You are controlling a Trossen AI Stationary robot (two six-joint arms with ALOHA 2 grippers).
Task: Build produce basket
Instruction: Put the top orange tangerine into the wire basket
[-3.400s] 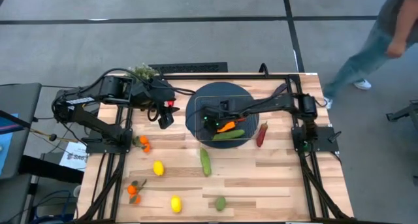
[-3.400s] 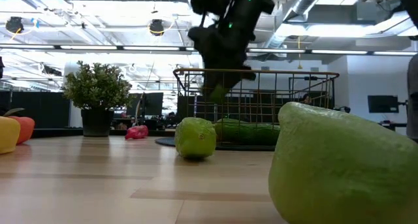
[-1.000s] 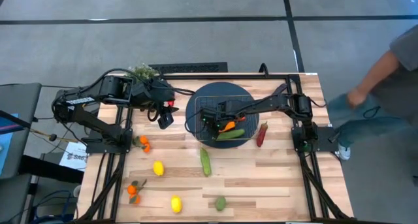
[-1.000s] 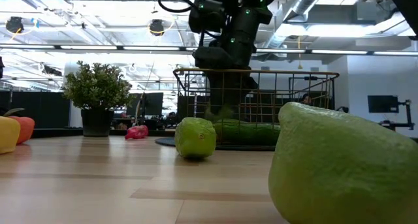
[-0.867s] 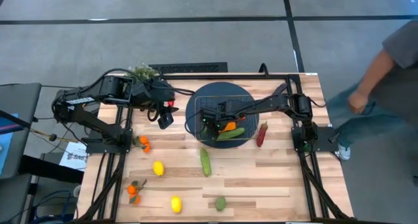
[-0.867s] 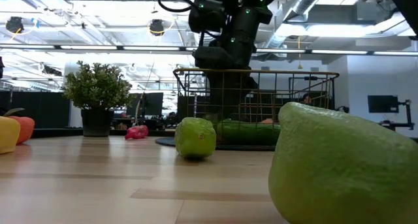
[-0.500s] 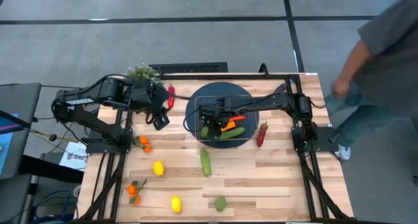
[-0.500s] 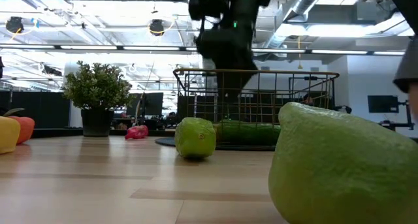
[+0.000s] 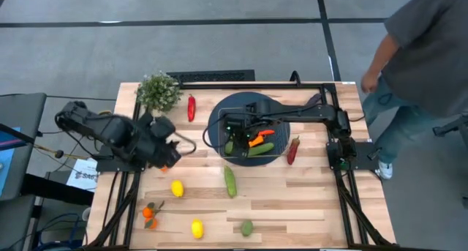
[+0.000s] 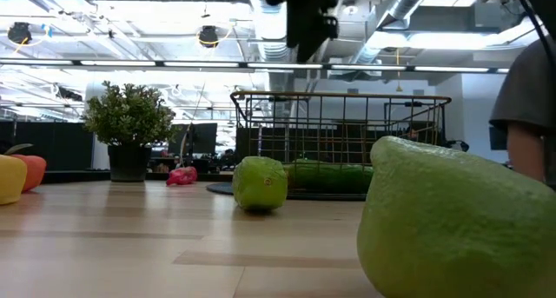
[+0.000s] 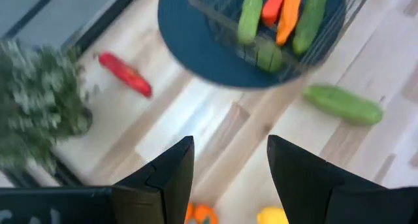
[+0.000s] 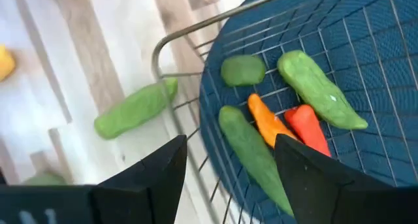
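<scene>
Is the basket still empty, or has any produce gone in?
Not empty. The basket holds two cucumbers, a carrot, a red pepper and a small green piece; another cucumber lies outside.

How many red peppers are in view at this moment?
3 red peppers. One lies on the table beside the plant, one on the table right of the basket, one inside the basket beside the carrot. More may hide under the left arm.

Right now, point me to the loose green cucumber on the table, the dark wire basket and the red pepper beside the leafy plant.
loose green cucumber (image 9: 230,181): high view, mid-body.
dark wire basket (image 10: 343,96): low view, top rim.
red pepper (image 9: 191,107): high view, mid-body.
</scene>
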